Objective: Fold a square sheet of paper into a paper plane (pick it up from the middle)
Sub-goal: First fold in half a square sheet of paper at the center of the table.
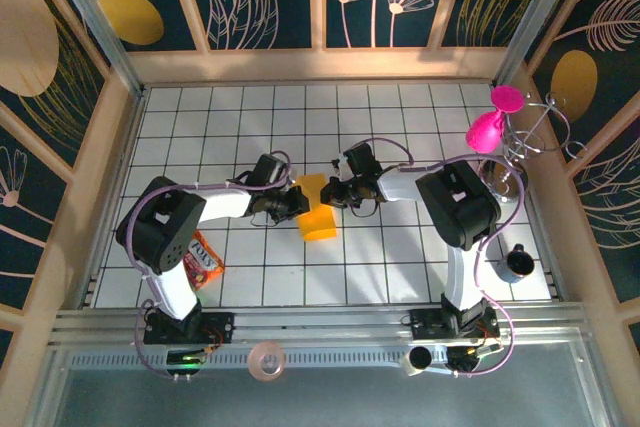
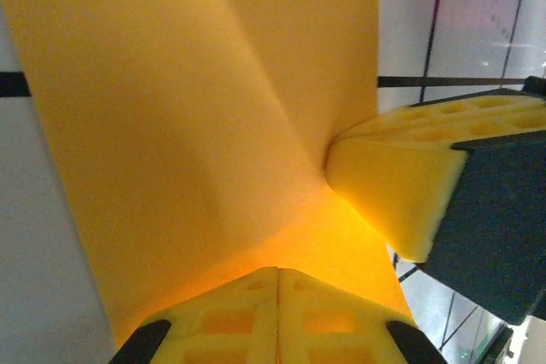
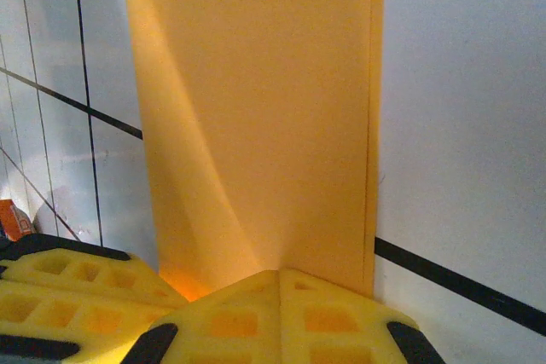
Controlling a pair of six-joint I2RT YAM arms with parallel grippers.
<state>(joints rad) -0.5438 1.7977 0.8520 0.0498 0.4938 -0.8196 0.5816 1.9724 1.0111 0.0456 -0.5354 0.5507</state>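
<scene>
The square sheet of paper [image 1: 320, 219] is orange-yellow and folded double into a rectangle, not a paper plane shape. It lies on the tiled table. My left gripper [image 1: 299, 203] is shut on the sheet's left side; in the left wrist view its tips [image 2: 279, 272] press on top of the paper [image 2: 196, 108]. My right gripper [image 1: 331, 193] is shut on the upper right part. In the right wrist view its tips [image 3: 279, 274] press on top of the doubled paper [image 3: 264, 117]. The two grippers stand close together.
A multicoloured snack packet [image 1: 204, 261] lies near the left arm. A pink balloon-like figure [image 1: 489, 128] on a wire stand sits at the far right, a black cup [image 1: 520, 263] at the near right. A tape roll [image 1: 267, 359] rests on the front rail.
</scene>
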